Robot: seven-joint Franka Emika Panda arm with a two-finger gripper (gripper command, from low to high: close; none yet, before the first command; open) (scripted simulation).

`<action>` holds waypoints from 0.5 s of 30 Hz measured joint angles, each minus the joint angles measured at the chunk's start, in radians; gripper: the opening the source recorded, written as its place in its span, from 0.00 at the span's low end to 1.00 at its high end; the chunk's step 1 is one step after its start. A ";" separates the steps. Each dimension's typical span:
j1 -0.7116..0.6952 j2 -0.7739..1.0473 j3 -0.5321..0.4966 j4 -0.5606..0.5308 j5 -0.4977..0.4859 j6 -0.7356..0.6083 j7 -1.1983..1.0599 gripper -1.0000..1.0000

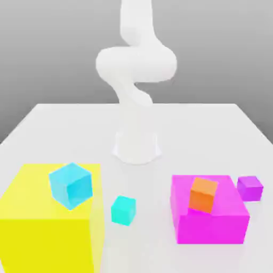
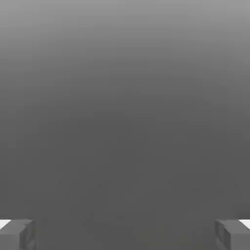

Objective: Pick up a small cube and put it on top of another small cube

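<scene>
The small turquoise cube [image 1: 123, 209] lies on the white table between the yellow block and the magenta block. A small purple cube [image 1: 250, 187] sits on the table at the exterior view's right, beside the magenta block. The white arm [image 1: 136, 69] rises from its base at the table's middle and runs out of the frame's top. In the hand view my gripper [image 2: 125, 234] is open, its two grey fingertips [image 2: 17, 234] far apart with nothing between them, against a plain grey background.
A large yellow block [image 1: 48, 224] carries a sky-blue cube [image 1: 71, 184] on the exterior view's left. A magenta block [image 1: 210, 213] carries an orange cube [image 1: 203, 194] on the right. The arm's base [image 1: 136, 146] stands behind them.
</scene>
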 joint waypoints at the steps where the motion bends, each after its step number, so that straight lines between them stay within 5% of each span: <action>1: 0.001 0.032 -0.002 -0.033 0.020 0.035 0.021 0.50; 15: -0.033 0.486 0.022 -0.492 0.184 0.484 0.263 0.50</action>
